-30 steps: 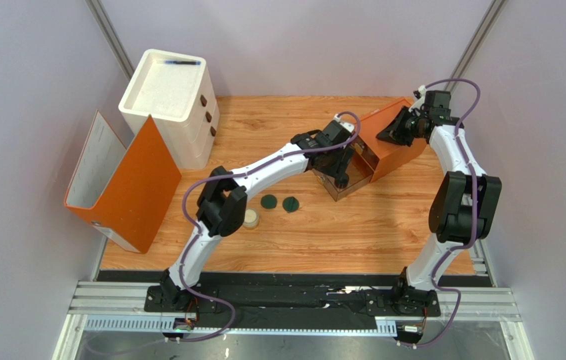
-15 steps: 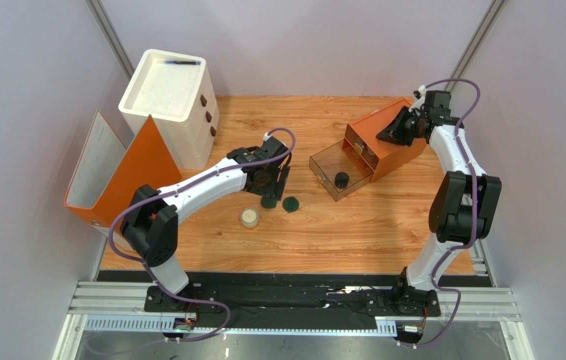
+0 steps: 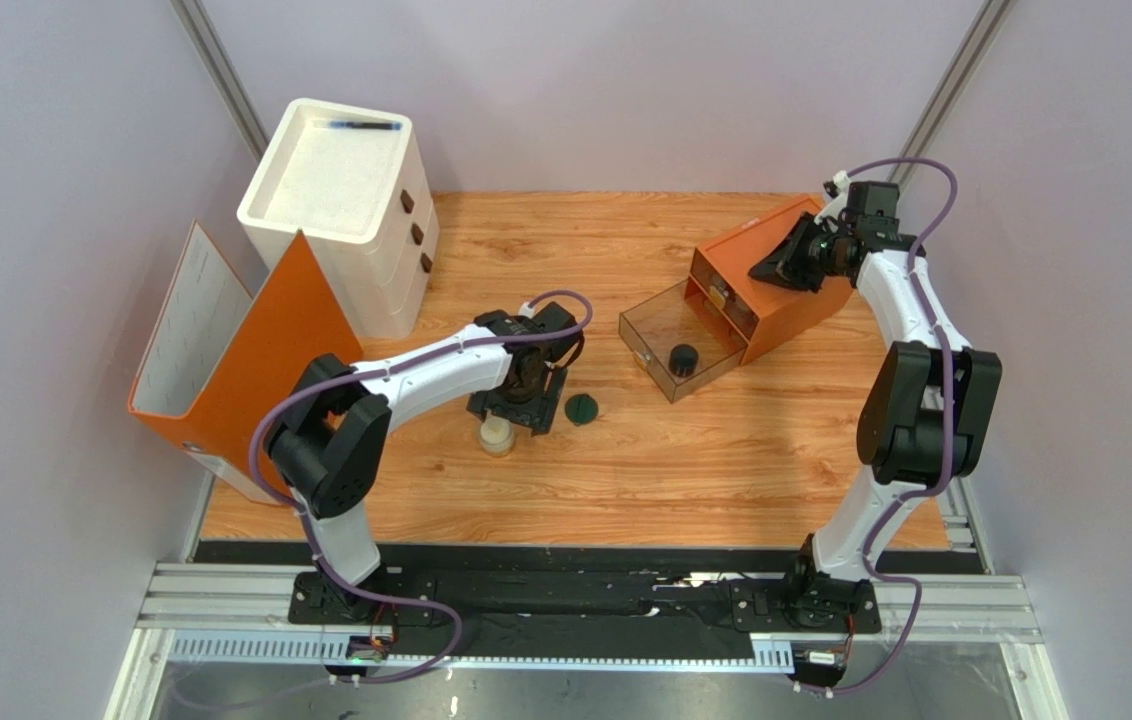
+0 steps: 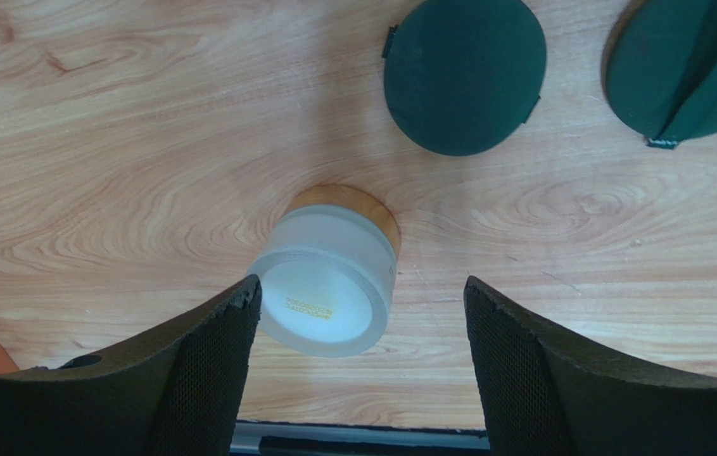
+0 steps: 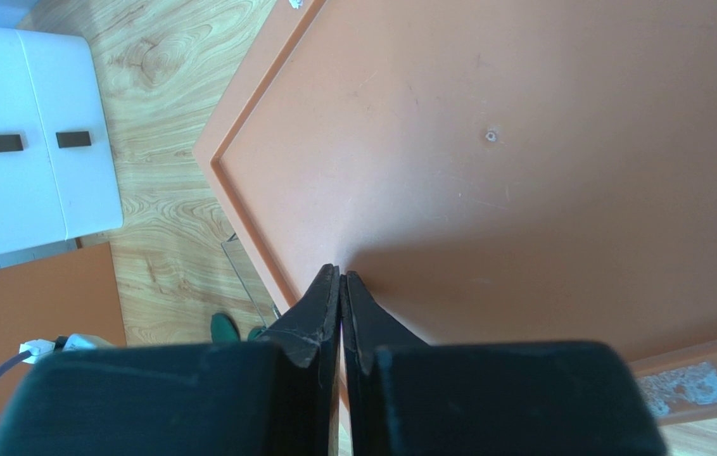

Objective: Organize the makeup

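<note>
A cream round jar (image 4: 329, 285) stands on the wood, just inside the left fingertip (image 4: 239, 323) of my open left gripper (image 4: 362, 285), which hangs over it without gripping. Beyond the jar lie two flat dark-green discs (image 4: 464, 76) (image 4: 686, 66). From above, the left gripper (image 3: 515, 408) covers one disc; the other disc (image 3: 581, 407) shows beside it, and the jar (image 3: 497, 437) peeks out below. A black round jar (image 3: 683, 359) sits in the pulled-out clear drawer (image 3: 647, 323) of the orange box (image 3: 775, 300). My right gripper (image 5: 338, 277) is shut, tips on the box top (image 5: 524, 142).
A white drawer unit (image 3: 339, 210) with a pen on top stands at the back left. An orange binder (image 3: 249, 368) stands open by the left table edge. The right arm (image 3: 925, 390) arches along the right side.
My left arm has swung back from the clear drawer, past the green discs, to the cream jar, its jaws widening. The black jar now lies in the drawer. The right arm has stayed put.
</note>
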### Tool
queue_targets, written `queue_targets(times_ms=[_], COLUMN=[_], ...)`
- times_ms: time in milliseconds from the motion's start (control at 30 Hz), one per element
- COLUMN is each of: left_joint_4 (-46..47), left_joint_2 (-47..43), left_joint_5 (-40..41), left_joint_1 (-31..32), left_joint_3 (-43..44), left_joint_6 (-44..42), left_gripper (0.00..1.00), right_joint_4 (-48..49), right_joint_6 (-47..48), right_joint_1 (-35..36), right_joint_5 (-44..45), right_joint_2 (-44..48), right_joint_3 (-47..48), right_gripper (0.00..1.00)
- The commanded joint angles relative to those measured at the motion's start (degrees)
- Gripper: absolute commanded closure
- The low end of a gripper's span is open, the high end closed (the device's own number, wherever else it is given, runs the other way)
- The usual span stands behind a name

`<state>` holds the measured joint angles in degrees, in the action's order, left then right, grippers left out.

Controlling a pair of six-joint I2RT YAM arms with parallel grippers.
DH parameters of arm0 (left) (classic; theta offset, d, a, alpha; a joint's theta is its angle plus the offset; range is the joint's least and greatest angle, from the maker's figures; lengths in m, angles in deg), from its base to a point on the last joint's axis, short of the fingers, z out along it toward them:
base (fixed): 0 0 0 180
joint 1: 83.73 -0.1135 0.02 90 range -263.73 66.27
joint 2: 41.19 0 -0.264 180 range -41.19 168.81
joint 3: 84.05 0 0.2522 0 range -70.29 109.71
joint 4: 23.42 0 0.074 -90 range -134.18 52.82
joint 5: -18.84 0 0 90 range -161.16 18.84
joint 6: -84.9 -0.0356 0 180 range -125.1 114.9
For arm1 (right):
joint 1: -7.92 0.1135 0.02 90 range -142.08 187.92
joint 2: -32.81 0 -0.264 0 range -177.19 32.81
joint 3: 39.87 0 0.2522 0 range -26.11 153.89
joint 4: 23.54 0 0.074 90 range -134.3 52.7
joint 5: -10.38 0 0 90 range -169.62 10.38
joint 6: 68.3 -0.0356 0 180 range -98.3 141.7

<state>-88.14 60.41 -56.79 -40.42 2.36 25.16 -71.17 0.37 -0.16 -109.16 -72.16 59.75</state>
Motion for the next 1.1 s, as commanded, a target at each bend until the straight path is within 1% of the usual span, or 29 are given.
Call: queue_targets(times_ms=[0,200,333,500,667,767,800,833,867,1033,1067], left_joint_4=[-0.5,1.7,1.2,3.5,3.7,4.8,5.3,5.4,5.5,4.8,4.8], left_joint_2=[1.9,2.6,2.7,0.5,3.5,4.1,4.0,3.9,3.7,3.1,2.8], left_joint_5=[-0.3,-1.5,0.1,0.7,-0.8,-2.1,-2.4,-2.7,-2.7,-3.4,-3.6], left_joint_1=[-0.7,-1.4,-1.4,-1.5,-1.6,-1.6,-1.6,-1.6,-1.6,-1.6,-1.6], left_joint_3=[-2.4,-4.9,-5.7,-7.2,-6.9,-7.1,-7.0,-6.9,-6.4,-3.0,-0.8], left_joint_6=[3.0,4.5,5.2,4.9,4.5,4.5,4.5,4.3,4.3,1.7,1.4], left_gripper=[0.18,0.19,0.20,0.20,0.22,0.31,0.47,0.70,1.00,1.00,1.00], right_joint_4=[-13.8,-13.8,-13.9,-14.0,-13.9,-14.0,-14.0,-14.0,-14.0,-14.0,-14.0], right_joint_6=[3.4,3.3,3.4,3.3,3.3,3.3,3.3,3.3,3.4,3.3,3.3], right_joint_1=[1.0,1.0,1.0,1.0,1.0,1.0,1.0,1.0,1.0,1.0,1.0], right_joint_5=[9.0,9.0,9.1,9.0,8.7,8.7,8.7,8.7,8.6,8.4,8.4], right_joint_2=[-7.0,-7.1,-7.2,-7.4,-7.6,-7.6,-7.6,-7.6,-7.6,-7.9,-7.9], right_joint_3=[-5.9,-5.9,-6.0,-5.9,-5.7,-5.6,-5.6,-5.6,-5.6,-5.5,-5.4], right_gripper=[0.95,0.95,0.95,0.95,0.95,0.95,0.95,0.95,0.95,0.95,0.95])
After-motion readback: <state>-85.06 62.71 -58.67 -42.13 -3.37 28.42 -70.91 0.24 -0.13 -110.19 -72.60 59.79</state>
